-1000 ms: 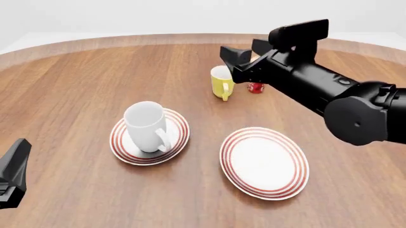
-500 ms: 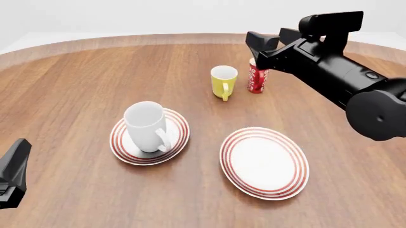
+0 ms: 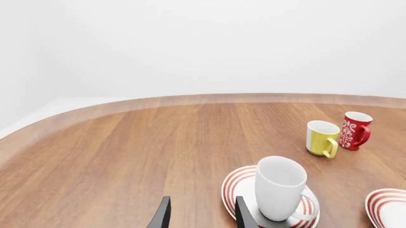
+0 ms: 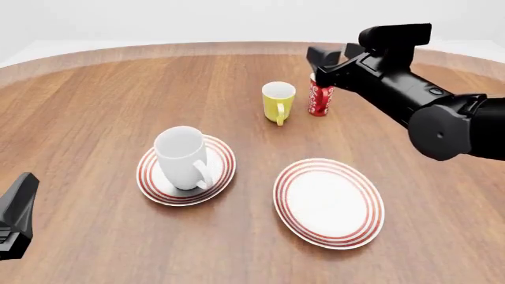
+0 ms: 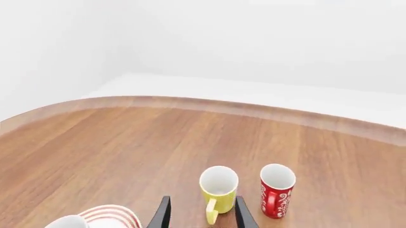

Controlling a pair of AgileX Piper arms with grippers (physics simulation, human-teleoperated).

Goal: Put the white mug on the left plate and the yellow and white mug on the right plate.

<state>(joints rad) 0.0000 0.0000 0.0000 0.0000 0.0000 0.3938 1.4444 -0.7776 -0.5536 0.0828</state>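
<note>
White mug (image 4: 183, 156) upright on left plate (image 4: 150, 180); yellow and white mug (image 4: 277, 101) on bare table (image 4: 94, 100) beyond empty right plate (image 4: 329, 202), just beside red cup (image 4: 319, 99) with white swirls, no legible writing. Three cups, two plates. Right gripper (image 4: 325, 61) above red cup, left gripper (image 3: 199, 213) low near table edge; both with jaws parted, empty

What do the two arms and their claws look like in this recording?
Both are plain matte black with no markings, cables or labels visible. The right arm is a thick rounded tube with a bulbous joint and a boxy block on top near the wrist, ending in the right claw with wedge-shaped fingers. The left claw shows only two slim, tapered black fingertips.
</note>
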